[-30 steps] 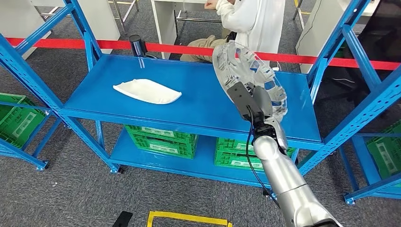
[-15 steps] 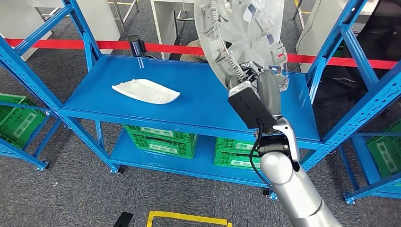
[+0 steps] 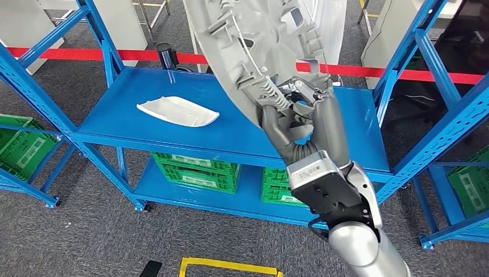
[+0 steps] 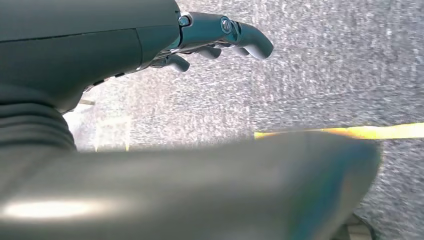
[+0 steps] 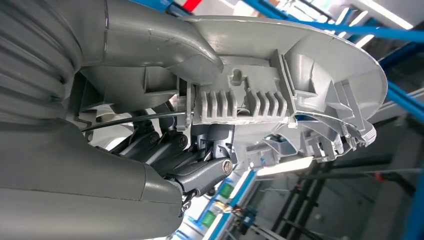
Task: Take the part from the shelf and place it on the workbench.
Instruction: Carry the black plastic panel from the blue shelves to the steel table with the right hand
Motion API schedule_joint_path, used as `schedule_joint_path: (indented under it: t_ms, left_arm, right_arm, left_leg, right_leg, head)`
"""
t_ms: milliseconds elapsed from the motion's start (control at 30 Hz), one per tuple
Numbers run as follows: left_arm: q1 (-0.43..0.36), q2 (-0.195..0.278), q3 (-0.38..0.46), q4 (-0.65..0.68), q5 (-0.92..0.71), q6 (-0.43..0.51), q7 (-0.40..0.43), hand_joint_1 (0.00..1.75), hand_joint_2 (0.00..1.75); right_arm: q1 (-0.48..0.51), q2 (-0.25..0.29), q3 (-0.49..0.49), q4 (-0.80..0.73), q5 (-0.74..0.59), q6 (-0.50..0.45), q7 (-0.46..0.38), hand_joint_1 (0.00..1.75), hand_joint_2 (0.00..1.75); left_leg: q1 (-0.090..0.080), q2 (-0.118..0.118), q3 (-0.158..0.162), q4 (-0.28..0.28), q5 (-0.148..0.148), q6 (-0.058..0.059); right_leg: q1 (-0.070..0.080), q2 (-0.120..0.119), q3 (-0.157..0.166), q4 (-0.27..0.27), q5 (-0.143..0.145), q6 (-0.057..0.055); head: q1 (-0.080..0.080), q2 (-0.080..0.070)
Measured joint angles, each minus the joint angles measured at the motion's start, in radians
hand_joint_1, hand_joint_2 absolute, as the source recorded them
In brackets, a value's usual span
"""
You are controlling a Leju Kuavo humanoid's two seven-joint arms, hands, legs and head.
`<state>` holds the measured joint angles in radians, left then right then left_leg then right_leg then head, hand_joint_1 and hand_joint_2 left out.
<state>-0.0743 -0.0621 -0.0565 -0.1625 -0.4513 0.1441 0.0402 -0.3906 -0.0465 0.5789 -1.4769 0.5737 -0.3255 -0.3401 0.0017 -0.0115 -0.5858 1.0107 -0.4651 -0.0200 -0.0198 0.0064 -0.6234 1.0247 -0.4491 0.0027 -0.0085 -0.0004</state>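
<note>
Blue shelf (image 3: pixel 242 115), grey carpet (image 3: pixel 86 231); right hand (image 3: pixel 305 130) grips grey part (image 3: pixel 254 46); left hand (image 4: pixel 100 50) empty.

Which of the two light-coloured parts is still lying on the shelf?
The white curved part, flat on the blue shelf; the right hand holds the grey round part up.
</note>
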Motion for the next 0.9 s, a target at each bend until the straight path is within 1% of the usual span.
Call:
schedule_joint_path:
  t_ms: [167, 367, 700, 833, 900]
  left_arm:
    - [0.001, 0.0, 0.0, 0.0, -0.008, 0.002, 0.021, 0.0, 1.75]
    - [0.003, 0.001, 0.0, 0.0, -0.01, 0.002, 0.028, 0.0, 1.75]
    - [0.012, 0.001, 0.014, 0.0, 0.011, 0.002, 0.012, 0.0, 1.75]
    - [0.02, 0.001, 0.023, 0.0, 0.014, -0.003, 0.026, 0.0, 1.75]
    - [0.022, 0.002, 0.028, 0.0, 0.018, -0.008, 0.021, 0.0, 1.75]
  right_arm:
    - [0.034, -0.001, 0.028, -0.065, 0.003, 0.0, 0.016, 1.75, 1.75]
    - [0.059, -0.001, 0.054, -0.104, 0.008, 0.002, 0.016, 1.75, 1.75]
    - [0.06, 0.001, 0.08, -0.115, 0.008, 0.027, 0.017, 1.75, 1.75]
    - [0.055, 0.003, 0.09, -0.115, 0.0, 0.038, 0.02, 1.75, 1.75]
    - [0.052, 0.005, 0.094, -0.115, -0.002, 0.04, 0.022, 1.75, 1.75]
  left_leg:
    - [0.0, 0.0, 0.0, 0.0, 0.0, 0.0]
    - [0.0, 0.0, 0.0, 0.0, 0.0, 0.0]
    - [0.0, 0.0, 0.0, 0.0, 0.0, 0.0]
    - [0.0, 0.0, 0.0, 0.0, 0.0, 0.0]
    - [0.0, 0.0, 0.0, 0.0, 0.0, 0.0]
  right_leg:
    - [0.0, 0.0, 0.0, 0.0, 0.0, 0.0]
    - [0.0, 0.0, 0.0, 0.0, 0.0, 0.0]
    - [0.0, 0.0, 0.0, 0.001, 0.0, 0.0]
    - [0.0, 0.0, 0.0, 0.001, 0.0, 0.0]
    - [0.0, 0.0, 0.0, 0.001, 0.0, 0.0]
  head:
    - [0.0, 0.0]
    - [0.0, 0.0]
    - [0.0, 0.0]
    - [0.0, 0.0]
    - [0.0, 0.0]
